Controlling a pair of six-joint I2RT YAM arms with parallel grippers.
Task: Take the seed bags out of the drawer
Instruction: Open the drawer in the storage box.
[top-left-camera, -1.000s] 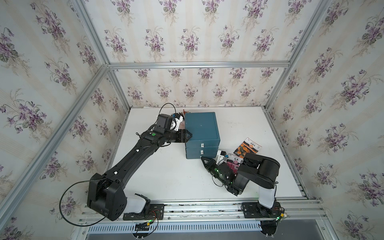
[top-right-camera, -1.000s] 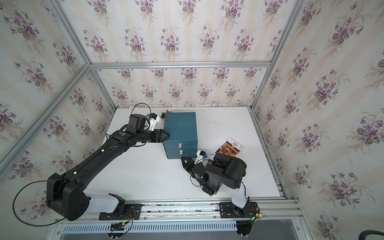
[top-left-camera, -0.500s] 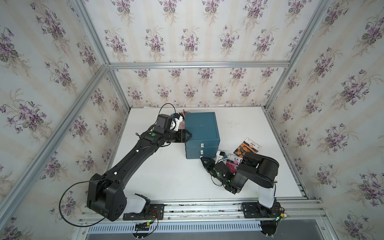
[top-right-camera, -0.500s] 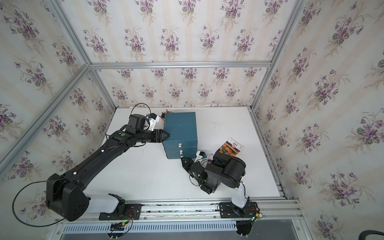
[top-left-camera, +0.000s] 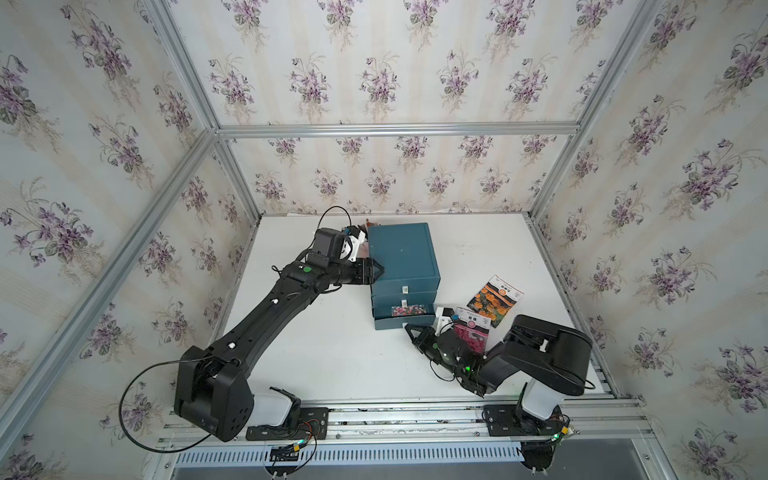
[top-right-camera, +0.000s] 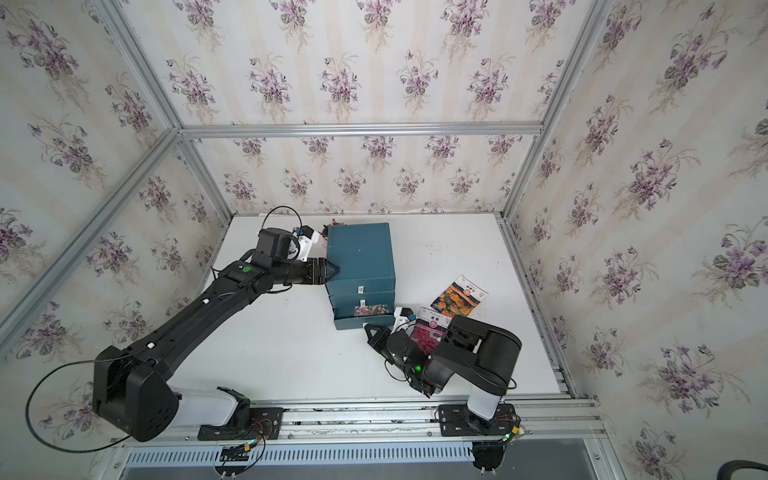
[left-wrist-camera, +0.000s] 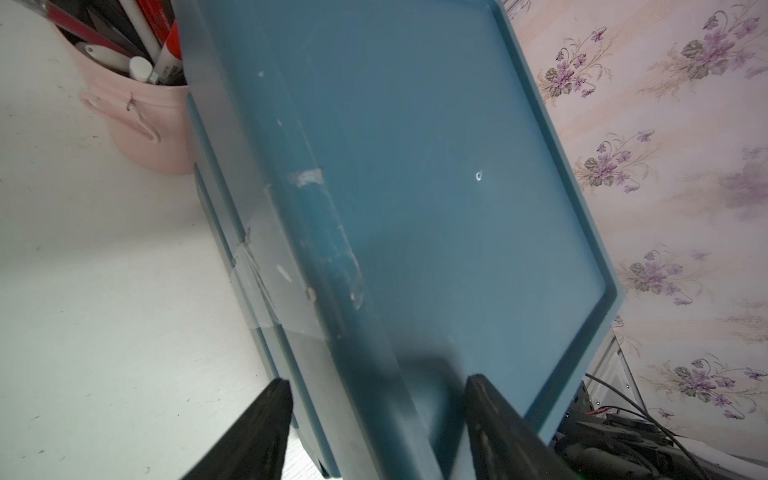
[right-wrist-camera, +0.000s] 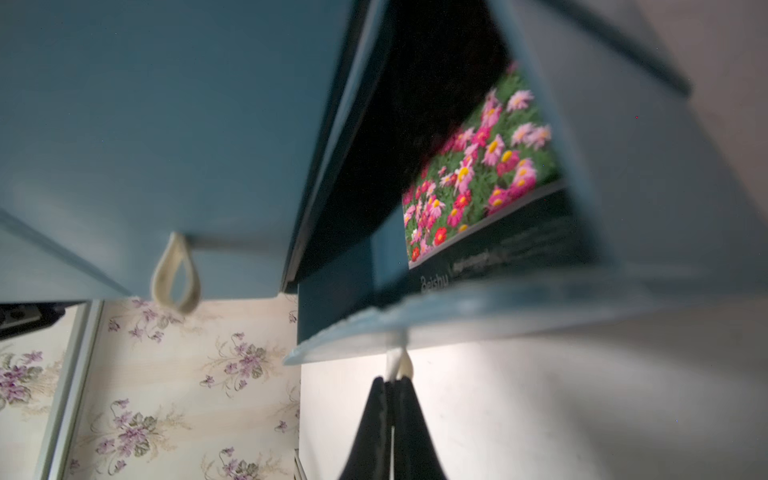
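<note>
The blue drawer cabinet (top-left-camera: 401, 253) stands mid-table. Its bottom drawer (top-left-camera: 399, 322) is pulled partly out, and a seed bag with small pink flowers (right-wrist-camera: 478, 166) lies inside, also visible as that bag (top-left-camera: 408, 310) in a top view. My right gripper (right-wrist-camera: 392, 380) is shut on the drawer's white pull loop (right-wrist-camera: 399, 363). Two seed bags lie on the table to the right: orange marigolds (top-left-camera: 494, 301) and deep-pink blooms (top-left-camera: 471, 332), the latter partly under my right arm. My left gripper (left-wrist-camera: 376, 382) is open, its fingers straddling the cabinet's top left edge.
A pink cup of pens (left-wrist-camera: 137, 112) stands against the cabinet's back left corner. Two shut upper drawers carry white loops (right-wrist-camera: 176, 274). Papered walls with metal rails enclose the white table (top-left-camera: 332, 353).
My right gripper has closed onto the bottom drawer's pull loop and drawn the drawer partly out. The left arm has stayed at the cabinet's top edge.
</note>
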